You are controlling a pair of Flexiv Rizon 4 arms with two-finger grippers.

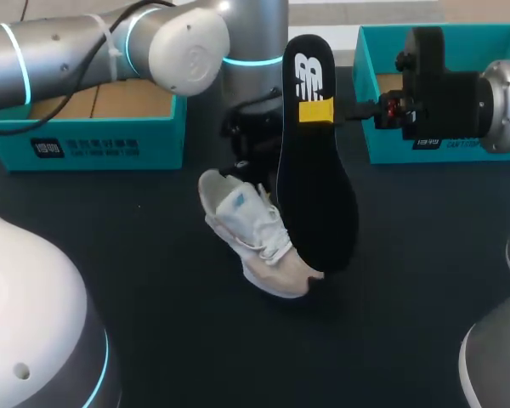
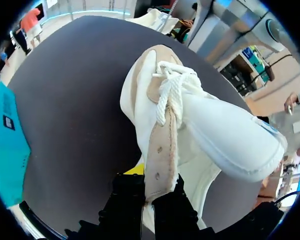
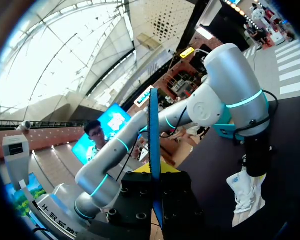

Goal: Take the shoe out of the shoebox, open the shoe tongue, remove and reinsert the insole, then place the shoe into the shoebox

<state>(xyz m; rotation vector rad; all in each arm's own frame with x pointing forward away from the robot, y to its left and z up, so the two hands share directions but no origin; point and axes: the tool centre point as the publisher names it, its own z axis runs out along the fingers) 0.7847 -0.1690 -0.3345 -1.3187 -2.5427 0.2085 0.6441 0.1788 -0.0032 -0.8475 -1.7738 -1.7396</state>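
A white and beige shoe is held by my left gripper over the middle of the black table. In the left wrist view my left gripper is shut on the shoe's beige eyelet edge, with the laces ahead of the fingers. My left arm comes down onto the shoe's heel end. The black insole stands upright above the shoe, its lower end by the toe. My right gripper is shut on the insole's upper part. The right wrist view shows the insole edge-on between the right gripper's fingers.
A teal shoebox part with a brown inside stands at the back left. Another teal box part stands at the back right, behind my right arm. Black tabletop stretches in front of the shoe.
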